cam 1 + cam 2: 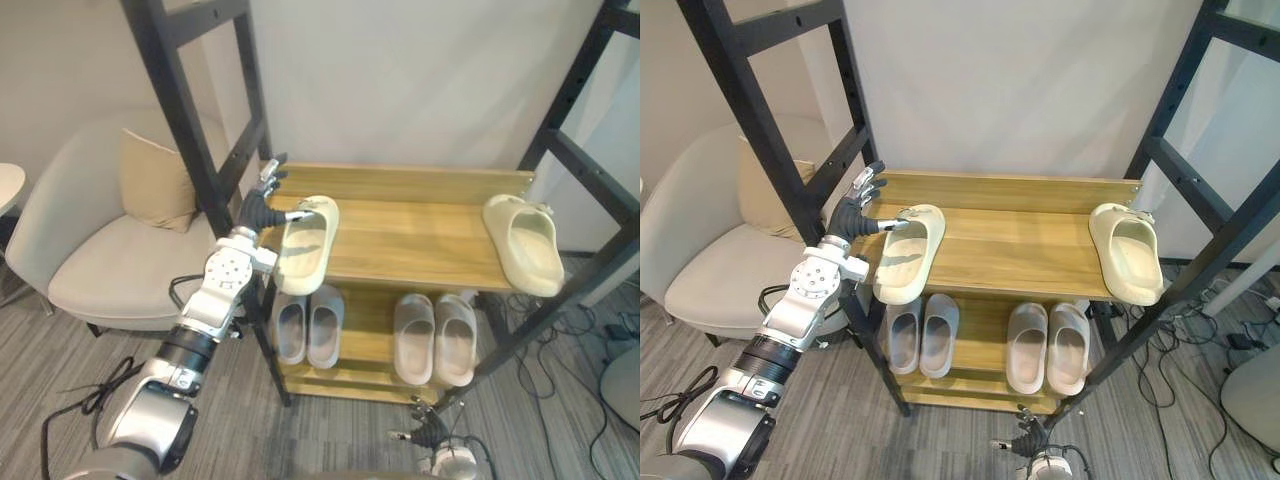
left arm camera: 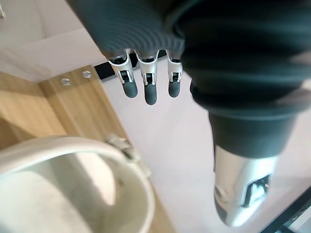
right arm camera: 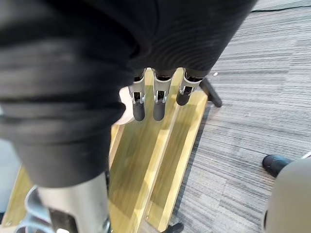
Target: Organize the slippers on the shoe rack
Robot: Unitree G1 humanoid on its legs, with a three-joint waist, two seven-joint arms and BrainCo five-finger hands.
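The left hand (image 1: pixel 260 210), fingers spread and empty, is just beside the left slipper (image 1: pixel 307 245), which lies front-to-back on the shoe rack (image 1: pixel 420 238) top shelf, overhanging its front edge. The right hand (image 1: pixel 430 430) hangs by the rack's foot, fingers loose.

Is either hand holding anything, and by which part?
Nothing is held. The left hand is open beside the left cream slipper, thumb at its strap; the right hand hangs open.

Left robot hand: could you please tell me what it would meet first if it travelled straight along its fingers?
Likely the white wall: the left robot hand points just past the end of the wooden back rail, though depth is unclear.
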